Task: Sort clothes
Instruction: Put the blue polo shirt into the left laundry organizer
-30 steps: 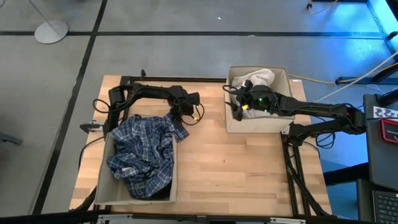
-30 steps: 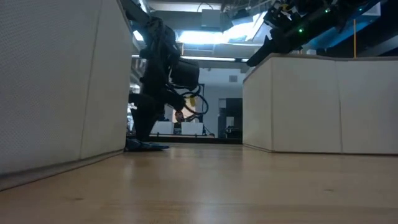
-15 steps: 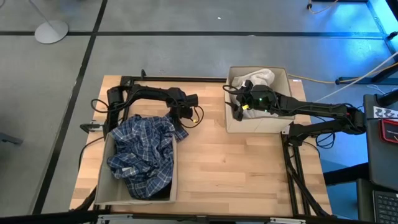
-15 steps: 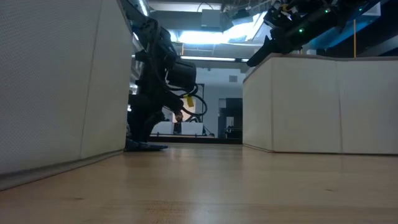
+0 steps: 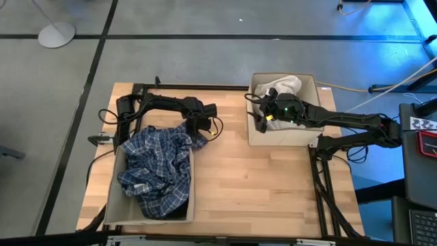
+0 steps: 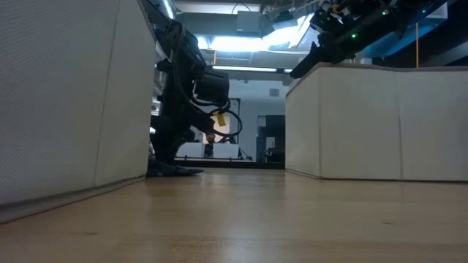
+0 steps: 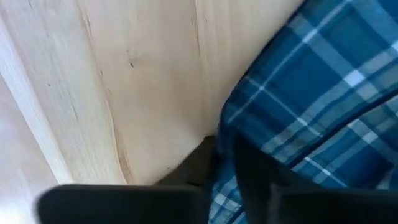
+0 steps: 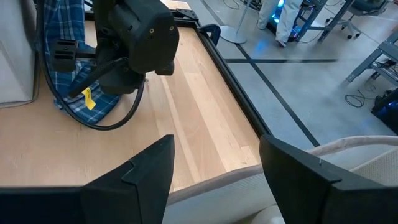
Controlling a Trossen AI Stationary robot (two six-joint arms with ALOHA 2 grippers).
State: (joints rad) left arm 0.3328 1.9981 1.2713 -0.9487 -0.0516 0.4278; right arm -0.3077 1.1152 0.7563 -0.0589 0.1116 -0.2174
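The blue-and-white plaid shirt (image 5: 158, 171) lies heaped in the left beige bin (image 5: 115, 205). One end of it spills over the bin's far right corner onto the table (image 5: 199, 141). My left gripper (image 5: 196, 132) is down at that end and shut on it. A dark piece (image 5: 171, 214) shows under the shirt at the bin's near end. My right gripper (image 8: 214, 186) hovers open and empty over the left wall of the right beige bin (image 5: 254, 139). A white piece (image 5: 287, 84) lies in that bin's far end. My left gripper has the plaid shirt's spilled end (image 7: 225, 186) between its two fingers (image 7: 255, 177), which come from above, pointing down. That end lies on the table beside the bin's corner. One layer or several, I cannot tell.
Bare wooden table lies between the two bins and along the near edge (image 5: 259, 198). The left arm's black cable with a yellow tag (image 6: 218, 117) hangs beside its gripper. The arm bases stand at the table's far left and right.
My left gripper has shifted a little toward the left bin and turned slightly. The shirt's end outside the bin has hardly moved. The rest of the shirt stays in the bin.
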